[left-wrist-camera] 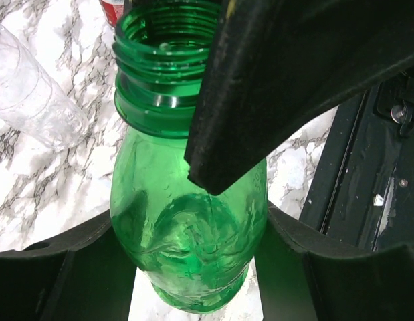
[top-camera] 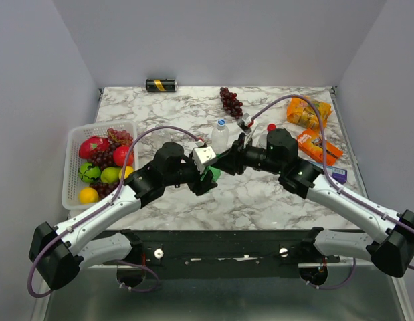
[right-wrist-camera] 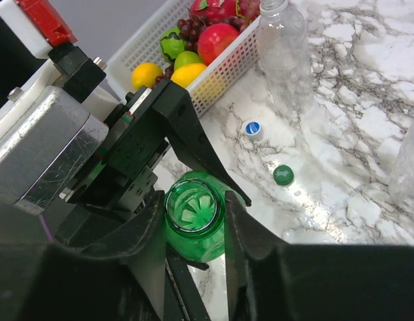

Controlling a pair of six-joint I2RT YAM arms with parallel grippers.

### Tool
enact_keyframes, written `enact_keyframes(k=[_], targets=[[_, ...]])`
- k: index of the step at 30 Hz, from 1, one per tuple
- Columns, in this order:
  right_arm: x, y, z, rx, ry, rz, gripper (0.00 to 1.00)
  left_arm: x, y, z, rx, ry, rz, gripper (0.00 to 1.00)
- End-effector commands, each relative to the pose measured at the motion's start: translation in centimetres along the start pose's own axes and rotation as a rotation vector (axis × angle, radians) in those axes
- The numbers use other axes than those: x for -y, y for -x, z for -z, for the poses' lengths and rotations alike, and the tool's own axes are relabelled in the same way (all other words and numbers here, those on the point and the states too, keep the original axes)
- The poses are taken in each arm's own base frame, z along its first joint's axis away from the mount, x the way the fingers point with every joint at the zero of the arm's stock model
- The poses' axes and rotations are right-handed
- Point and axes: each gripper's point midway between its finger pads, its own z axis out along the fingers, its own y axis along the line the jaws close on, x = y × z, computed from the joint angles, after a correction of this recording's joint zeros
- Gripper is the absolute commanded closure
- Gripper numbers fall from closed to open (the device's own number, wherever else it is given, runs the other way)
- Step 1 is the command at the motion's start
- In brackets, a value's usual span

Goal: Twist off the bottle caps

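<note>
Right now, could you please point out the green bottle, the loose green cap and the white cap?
green bottle (left-wrist-camera: 173, 227): left wrist view, body
green cap (right-wrist-camera: 283, 175): right wrist view, top
white cap (right-wrist-camera: 252, 128): right wrist view, blue centre

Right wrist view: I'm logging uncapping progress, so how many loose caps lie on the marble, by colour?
Green cap: 1
White-and-blue cap: 1
Total: 2

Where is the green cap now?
In the right wrist view, the green cap lies on the table, right of the green bottle, near the white cap.
</note>
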Motion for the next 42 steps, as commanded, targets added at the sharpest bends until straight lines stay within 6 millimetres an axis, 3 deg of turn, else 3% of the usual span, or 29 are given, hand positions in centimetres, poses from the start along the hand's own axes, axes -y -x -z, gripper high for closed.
enact_keyframes(k=[1, 3, 8, 14, 17, 20, 25, 26, 29, 32, 33, 35, 38, 39, 40, 42], targets=[[-1.1, 1.4, -0.2, 0.034, 0.041, 0.034, 0.87, 0.5, 2.1, 0.2, 0.051, -0.020, -0.044, 0.68], [-1.0, 1.5, -0.1, 0.040, 0.032, 0.035, 0.99, 0.4, 2.2, 0.3, 0.054, -0.012, -0.041, 0.61], [0.6, 1.8, 0.8, 0.067, -0.073, 0.063, 0.99, 0.4, 2.8, 0.7, 0.079, -0.001, -0.045, 0.01], [4.0, 1.3, 3.7, 0.082, -0.287, 0.107, 0.99, 2.5, 3.2, 1.1, 0.089, -0.121, -0.059, 0.01], [4.7, 0.8, 4.3, 0.060, -0.332, 0.119, 0.99, 1.9, 3.7, 1.7, 0.086, -0.086, -0.071, 0.01], [4.7, 0.3, 4.2, 0.047, -0.328, 0.120, 0.99, -2.2, 4.8, 3.7, 0.125, 0.099, -0.028, 0.01], [2.6, 0.6, 3.3, 0.036, -0.268, 0.162, 0.99, -12.1, 6.3, 11.9, 0.263, 0.565, 0.145, 0.01], [2.4, 0.7, 3.1, 0.034, -0.267, 0.181, 0.99, -12.9, 6.5, 13.2, 0.294, 0.623, 0.184, 0.01], [1.6, 0.7, 1.5, 0.010, -0.268, 0.203, 0.99, -16.3, 5.4, 17.0, 0.329, 0.830, 0.281, 0.01], [1.3, 0.2, -0.9, -0.012, -0.264, 0.223, 0.99, -17.8, 4.6, 19.4, 0.351, 0.965, 0.316, 0.01], [0.9, 1.3, -1.5, 0.014, -0.258, 0.229, 0.99, -17.8, 4.5, 19.7, 0.355, 0.981, 0.316, 0.01], [1.7, 0.7, -3.5, -0.017, -0.270, 0.240, 0.99, -18.0, 4.3, 20.1, 0.357, 1.006, 0.317, 0.01], [1.6, 2.0, -5.6, -0.019, -0.261, 0.281, 0.99, -17.8, 4.7, 20.1, 0.398, 0.999, 0.324, 0.01], [2.4, 1.2, -7.0, -0.047, -0.270, 0.294, 0.99, -17.7, 4.8, 20.1, 0.406, 0.991, 0.324, 0.01], [2.2, 2.3, -7.6, -0.022, -0.272, 0.302, 0.99, -17.6, 4.8, 20.0, 0.412, 0.985, 0.331, 0.01], [3.8, 1.5, -9.6, -0.055, -0.314, 0.325, 0.99, -17.7, 4.8, 19.8, 0.409, 0.980, 0.341, 0.01]])
